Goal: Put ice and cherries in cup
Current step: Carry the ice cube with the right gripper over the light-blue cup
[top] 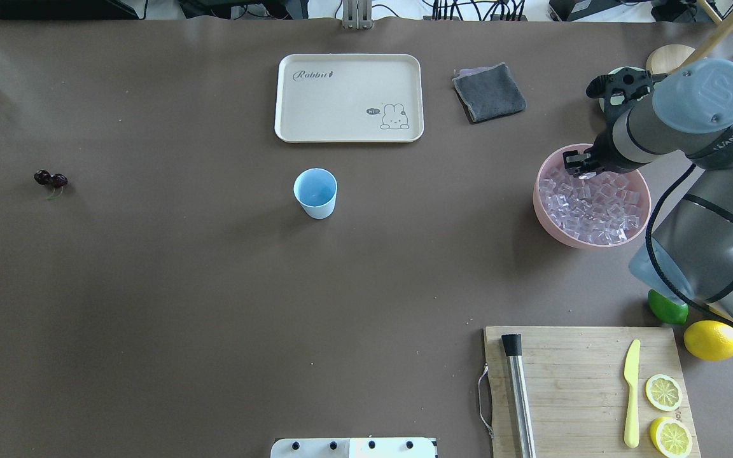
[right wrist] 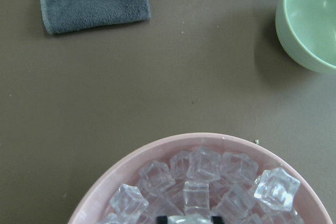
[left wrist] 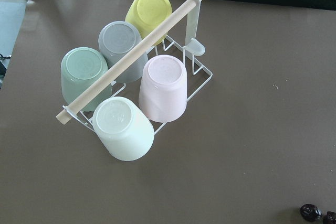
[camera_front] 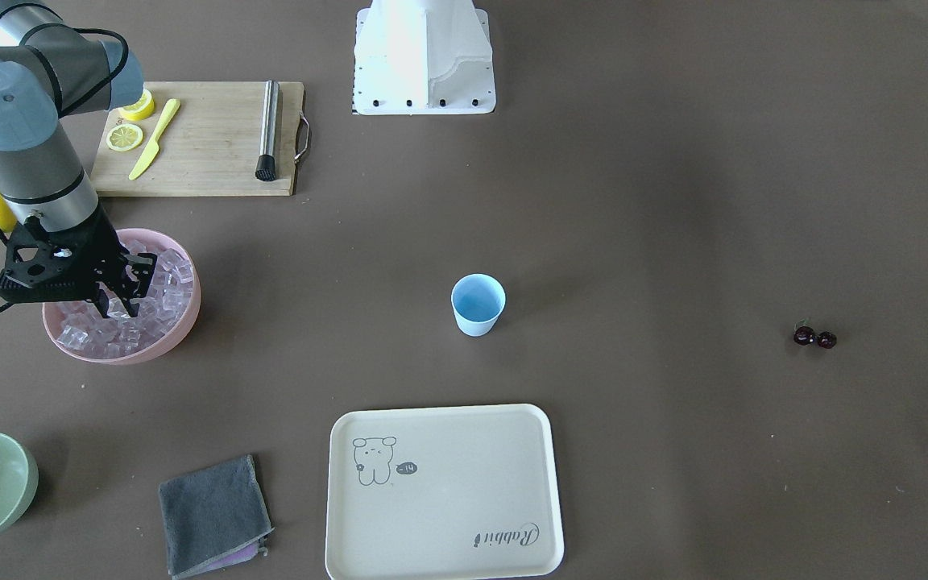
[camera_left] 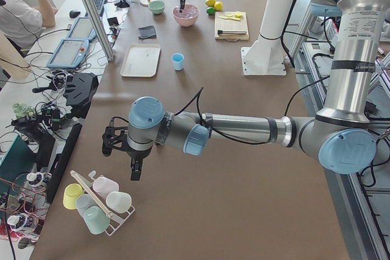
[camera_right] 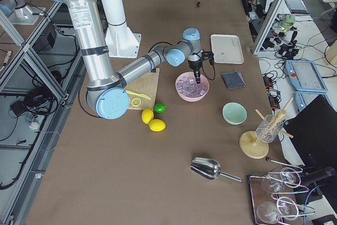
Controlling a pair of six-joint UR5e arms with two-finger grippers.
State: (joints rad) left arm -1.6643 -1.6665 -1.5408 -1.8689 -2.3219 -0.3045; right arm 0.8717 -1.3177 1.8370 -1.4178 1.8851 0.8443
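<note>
Right gripper (camera_front: 119, 300) sits down in pink bowl (top: 541, 207), fingers closed on ice. In wrist view the tips straddle one cube of the ice (right wrist: 197, 199); looks clamped. Step in hand: ice pick, probably the first, since cup (top: 315, 193) looks empty. Next move likely calls for lifting that cube clear of the rim and carrying it to cup. In overhead view, cup is upright at 9 o'clock from bowl, well apart. Cherries (top: 50, 180) lie further out at 9 o'clock of cup, untouched. Left gripper (camera_left: 134, 167) hangs over cup rack (left wrist: 197, 72); cannot tell if apart or together.
</note>
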